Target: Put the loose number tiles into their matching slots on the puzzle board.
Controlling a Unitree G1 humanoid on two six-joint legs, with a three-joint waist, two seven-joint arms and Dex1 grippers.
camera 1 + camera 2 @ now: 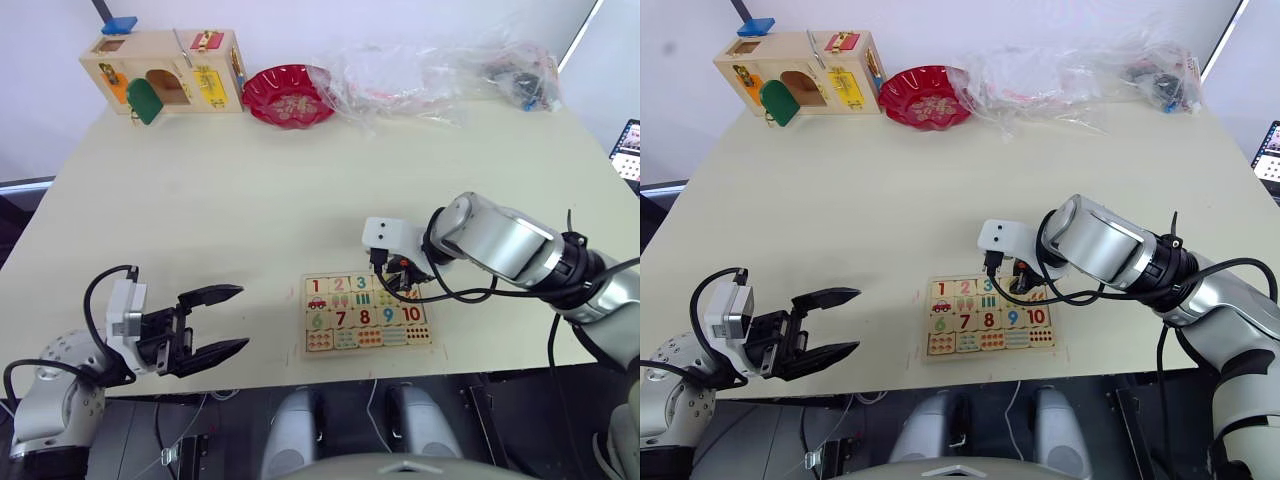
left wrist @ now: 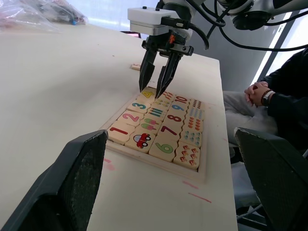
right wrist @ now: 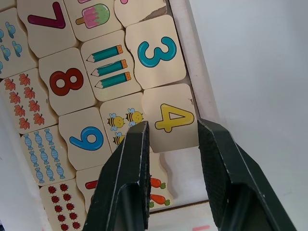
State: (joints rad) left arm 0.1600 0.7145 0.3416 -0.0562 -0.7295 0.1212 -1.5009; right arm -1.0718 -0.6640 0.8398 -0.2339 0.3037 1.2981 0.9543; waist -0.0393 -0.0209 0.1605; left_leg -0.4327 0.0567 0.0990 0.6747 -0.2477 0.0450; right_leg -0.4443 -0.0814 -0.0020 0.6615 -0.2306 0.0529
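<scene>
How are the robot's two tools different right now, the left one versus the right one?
The left tool hangs over bare table, away from the puzzle board; the right tool is down over the board's top row, either side of the 4 tile. The left tool lies nearly level, while the right tool points steeply down. The left is open and holds nothing; the right is closed on the 4 tile.

puzzle board (image 2: 202,169) tiles | top row: 1, 2, 3, 4 | lower row: 6, 7, 8, 9, 10

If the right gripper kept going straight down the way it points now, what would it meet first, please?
Most likely the pale wooden tile with the yellow 4 in the puzzle board, since the right gripper already has its fingers closed on it.
</scene>
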